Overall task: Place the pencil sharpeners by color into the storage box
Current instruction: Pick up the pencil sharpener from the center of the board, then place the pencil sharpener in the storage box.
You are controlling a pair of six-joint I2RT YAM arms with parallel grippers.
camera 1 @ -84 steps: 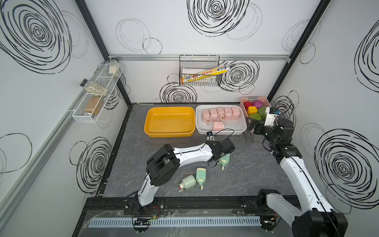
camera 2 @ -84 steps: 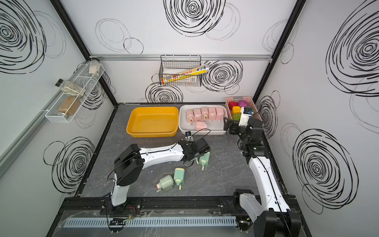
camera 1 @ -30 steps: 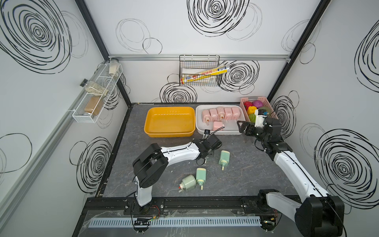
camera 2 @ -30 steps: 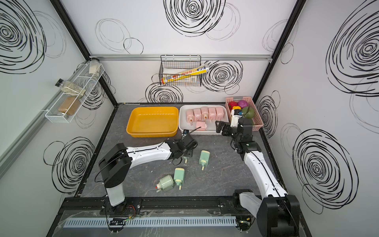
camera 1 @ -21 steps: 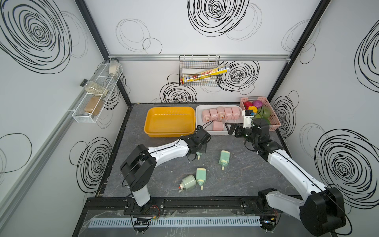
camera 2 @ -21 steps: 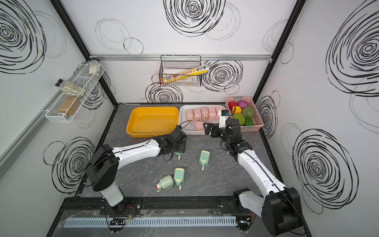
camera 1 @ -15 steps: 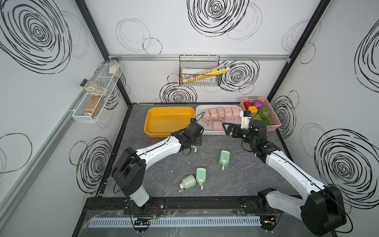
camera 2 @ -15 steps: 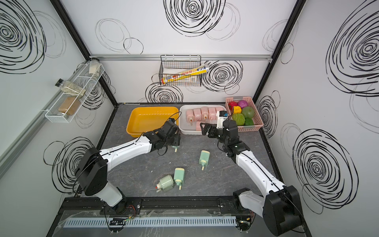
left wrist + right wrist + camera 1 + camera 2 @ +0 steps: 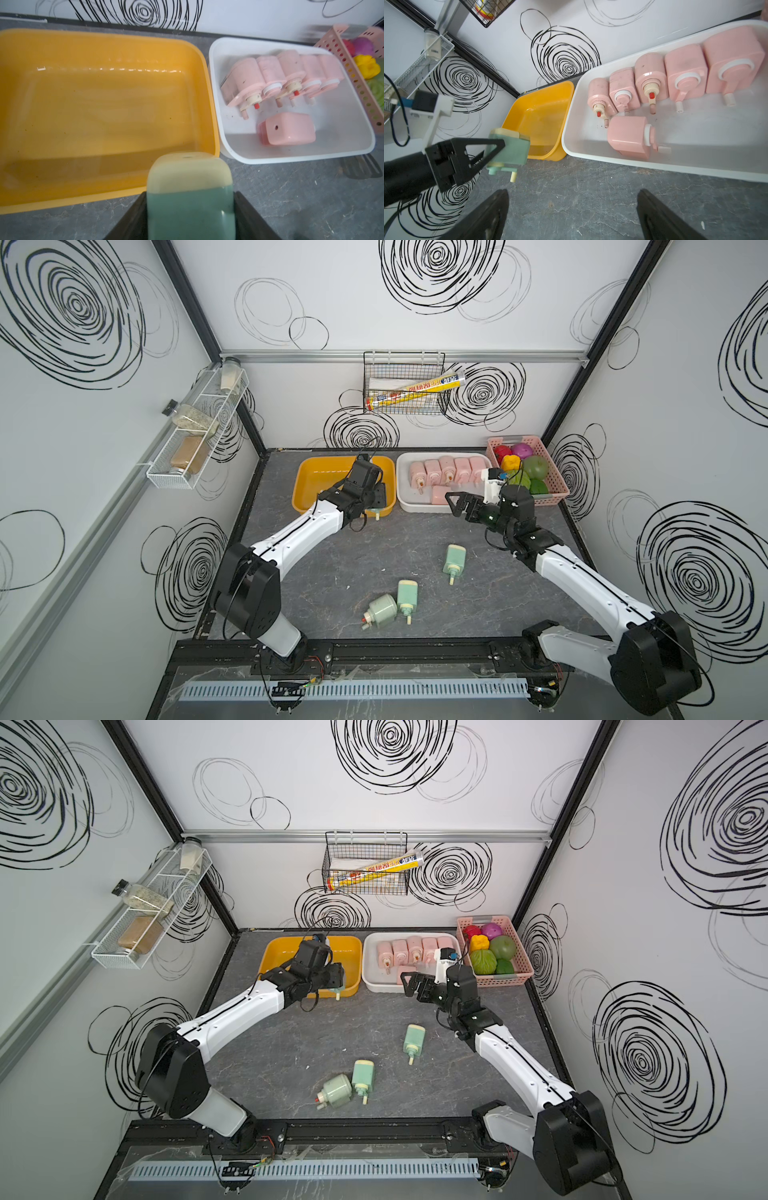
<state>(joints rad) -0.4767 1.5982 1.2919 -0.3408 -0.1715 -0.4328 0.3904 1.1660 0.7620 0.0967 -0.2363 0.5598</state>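
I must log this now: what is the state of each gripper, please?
Left gripper: closed, holding a green pencil sharpener.
Right gripper: open, holding nothing.

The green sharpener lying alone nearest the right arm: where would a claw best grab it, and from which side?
Probably from straight above, pinching the lone green sharpener across its blocky body, on the two long flat sides. It lies flat, its thin neck and stub pointing toward the robot, so avoid that end.
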